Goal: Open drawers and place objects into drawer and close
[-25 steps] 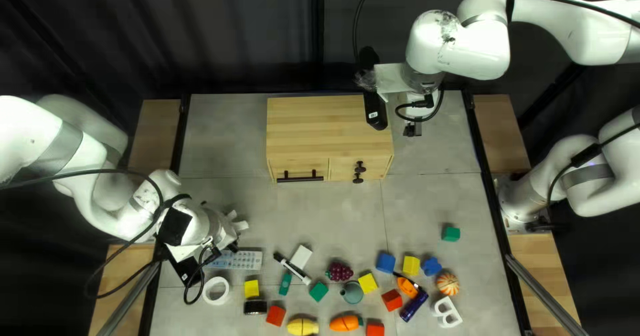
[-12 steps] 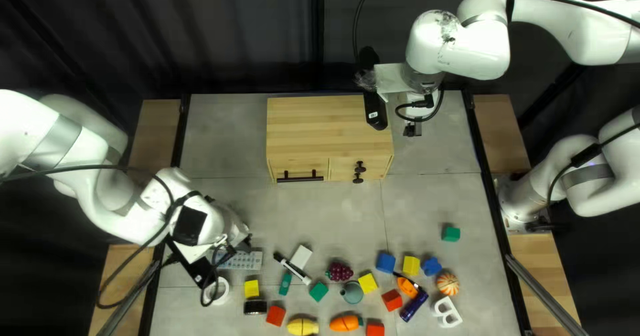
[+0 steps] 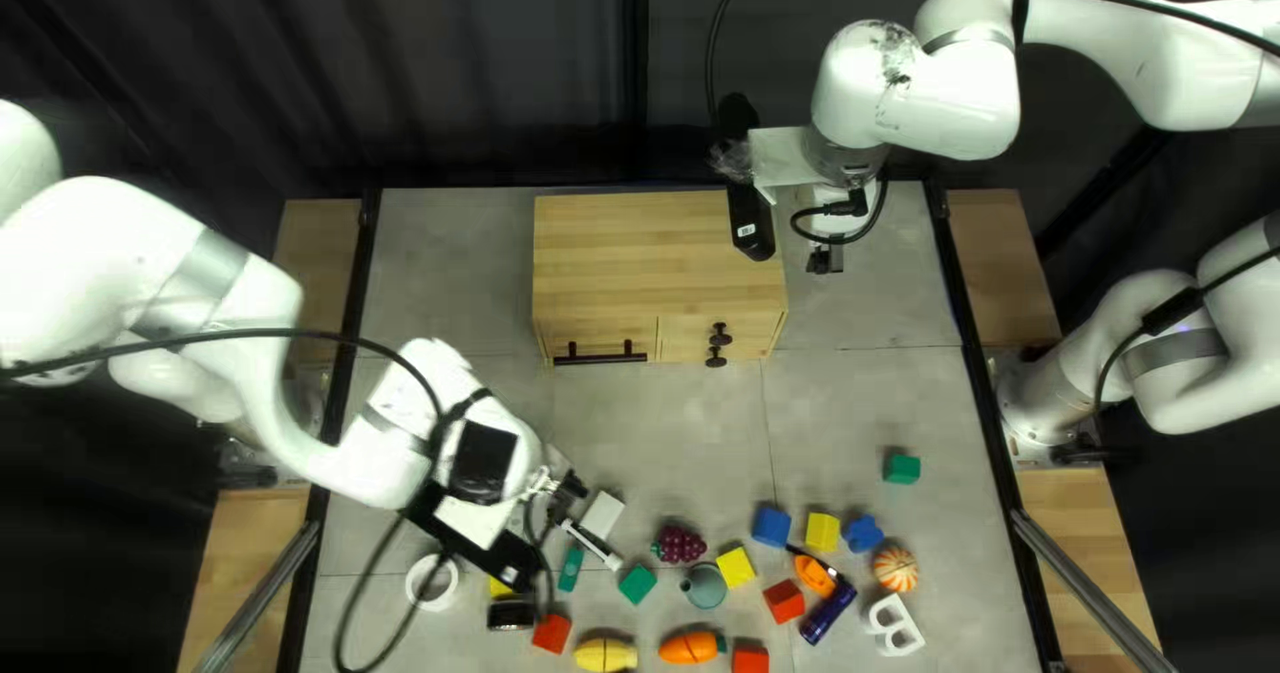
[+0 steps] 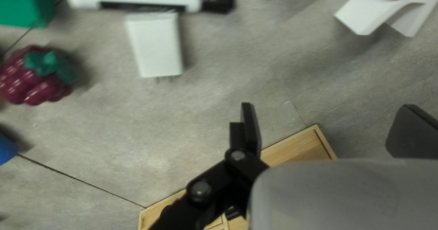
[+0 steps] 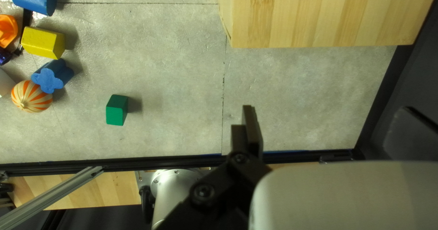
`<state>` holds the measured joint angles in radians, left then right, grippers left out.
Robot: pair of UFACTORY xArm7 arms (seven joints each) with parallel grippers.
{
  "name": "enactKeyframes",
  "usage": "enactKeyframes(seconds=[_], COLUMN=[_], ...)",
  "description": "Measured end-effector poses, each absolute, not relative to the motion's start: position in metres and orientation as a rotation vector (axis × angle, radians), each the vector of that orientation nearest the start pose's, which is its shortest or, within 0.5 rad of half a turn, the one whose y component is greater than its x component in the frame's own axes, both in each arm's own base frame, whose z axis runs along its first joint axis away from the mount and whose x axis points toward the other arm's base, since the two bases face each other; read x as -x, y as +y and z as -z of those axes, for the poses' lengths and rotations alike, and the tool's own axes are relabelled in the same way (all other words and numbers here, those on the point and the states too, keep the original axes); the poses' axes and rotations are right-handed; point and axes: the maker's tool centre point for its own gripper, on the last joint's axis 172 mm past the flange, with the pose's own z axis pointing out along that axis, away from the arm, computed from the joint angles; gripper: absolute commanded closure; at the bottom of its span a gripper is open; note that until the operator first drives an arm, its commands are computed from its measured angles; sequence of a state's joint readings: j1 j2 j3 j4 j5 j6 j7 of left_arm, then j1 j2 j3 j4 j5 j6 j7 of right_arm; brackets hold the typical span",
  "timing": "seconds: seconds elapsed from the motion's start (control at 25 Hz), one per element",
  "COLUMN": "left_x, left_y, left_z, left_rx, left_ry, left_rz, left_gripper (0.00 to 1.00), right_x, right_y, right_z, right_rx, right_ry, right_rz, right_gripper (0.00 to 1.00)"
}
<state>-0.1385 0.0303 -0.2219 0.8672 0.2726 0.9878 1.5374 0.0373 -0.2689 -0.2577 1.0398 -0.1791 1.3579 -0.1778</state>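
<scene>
Cabinet (image 3: 660, 246), top left view: pale wood box, striped grain, square edges. Drawer front (image 3: 574, 333) looked shut, flush, dark bar handle (image 3: 600, 353) across it; two round dark knobs (image 3: 719, 336) to the right of that on the same face. Left arm (image 3: 200, 286) reached over the loose objects on the cabinet's near side; right arm (image 3: 920, 93) hung at its right end. My read: early stage, nothing stowed, drawer needed opening first. Good pull: hook the bar squarely, draw straight out, no twist, or it could bind.

Left wrist view: left gripper (image 4: 326, 125) had its fingers spread wide, nothing between them. White plug (image 4: 155, 45) lay nearer the cabinet than the marker (image 4: 141, 0): smooth boxy plastic, thin metal prongs. If picked, best to straddle its long sides, descend plumb, clear the marker's glossy barrel. Berry cluster (image 4: 34, 77) was bumpy and shiny, likely slippery.

Right wrist view: right gripper (image 5: 328, 109) was spread too, empty, beside the cabinet's right end. Green block (image 5: 117, 110), flat-faced, matte, sat off the cabinet's near right; striped ball (image 5: 32, 95) farther from the cabinet, could roll if nudged.
</scene>
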Motion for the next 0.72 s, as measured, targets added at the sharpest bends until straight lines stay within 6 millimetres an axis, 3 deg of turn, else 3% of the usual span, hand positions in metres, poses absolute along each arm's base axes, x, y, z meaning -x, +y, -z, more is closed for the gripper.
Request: enactKeyframes(seconds=[0.16, 0.48, 0.72], left_x=[-0.415, -0.417, -0.428], left_y=[-0.093, -0.091, -0.076], left_z=[-0.120, -0.121, -0.121], left_rx=[1.799, 1.845, 2.238], left_ry=[2.506, 2.485, 2.199], left_rz=[-0.330, -0.317, -0.234], left_gripper=[0.00, 0.00, 0.00], right_x=[-0.369, -0.369, -0.369], right_y=[-0.125, -0.125, -0.125], right_z=[-0.275, -0.275, -0.275], right_rx=[3.233, 3.233, 3.233], right_ry=[-0.018, -0.018, -0.018], right_rz=[-0.122, -0.122, -0.122], right_gripper=[0.00, 0.00, 0.00])
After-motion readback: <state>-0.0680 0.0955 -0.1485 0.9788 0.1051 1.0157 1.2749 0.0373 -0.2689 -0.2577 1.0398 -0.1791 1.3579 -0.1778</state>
